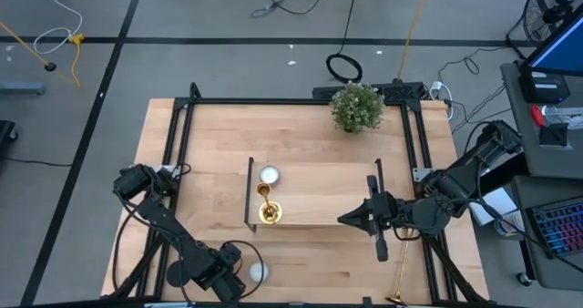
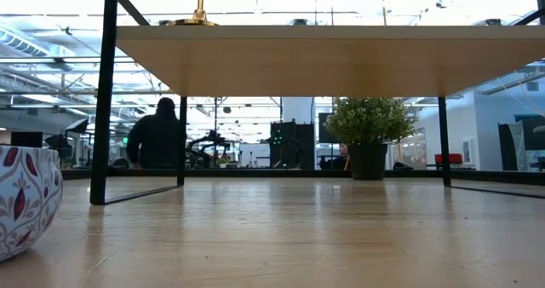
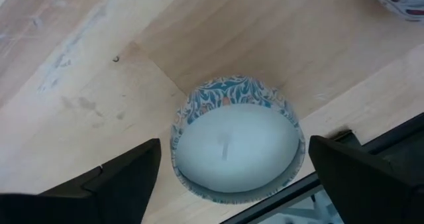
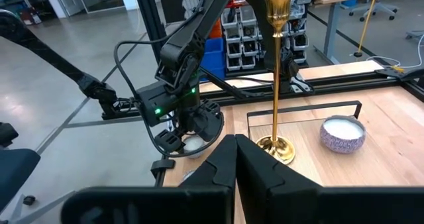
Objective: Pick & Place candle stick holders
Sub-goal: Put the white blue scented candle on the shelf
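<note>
The left gripper [image 3: 225, 184] hangs wide open around a white candle [image 3: 235, 148], not a holder. The right gripper [image 4: 235, 161] is shut and empty; a bump could topple the gold candlestick [image 4: 277, 78] just ahead of it on the stand [image 1: 314, 194].

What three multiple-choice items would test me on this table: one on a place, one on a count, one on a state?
1. Where does the upright gold candlestick stand?
A on the wooden stand
B beside the plant
C on the floor

2. How many gold candlesticks does the high view show on the table?
A one
B two
C four

3. How is the right pincer?
A wide open
B shut
C gripping a candle

Answers: A, its base rests on the stand. B, a second candlestick is near the table's edge. B, its fingers meet, holding nothing.
</note>
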Tool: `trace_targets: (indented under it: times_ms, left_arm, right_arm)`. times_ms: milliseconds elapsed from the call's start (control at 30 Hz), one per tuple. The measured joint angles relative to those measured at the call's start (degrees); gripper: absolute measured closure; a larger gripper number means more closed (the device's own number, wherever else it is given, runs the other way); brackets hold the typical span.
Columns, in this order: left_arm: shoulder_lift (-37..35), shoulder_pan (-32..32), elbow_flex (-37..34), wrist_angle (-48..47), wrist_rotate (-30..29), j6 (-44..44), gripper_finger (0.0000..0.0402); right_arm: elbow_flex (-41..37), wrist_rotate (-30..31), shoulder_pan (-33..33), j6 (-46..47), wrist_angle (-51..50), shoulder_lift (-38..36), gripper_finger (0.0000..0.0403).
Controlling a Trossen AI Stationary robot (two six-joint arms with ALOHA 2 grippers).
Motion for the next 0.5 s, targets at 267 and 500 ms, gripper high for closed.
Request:
trace_targets:
  times_ms: [267,500]
  left_arm:
    - [-0.04,0.0,0.0,1.9,0.04,1.01,0.0128]
    - [-0.18,0.04,0.05,2.3,-0.29,0.21,0.0129]
  right_arm:
    - [0.0,0.05,0.0,-0.08,0.39,0.0,0.0403]
    - [0.0,0.07,0.0,-0.08,0.52,0.0,0.0403]
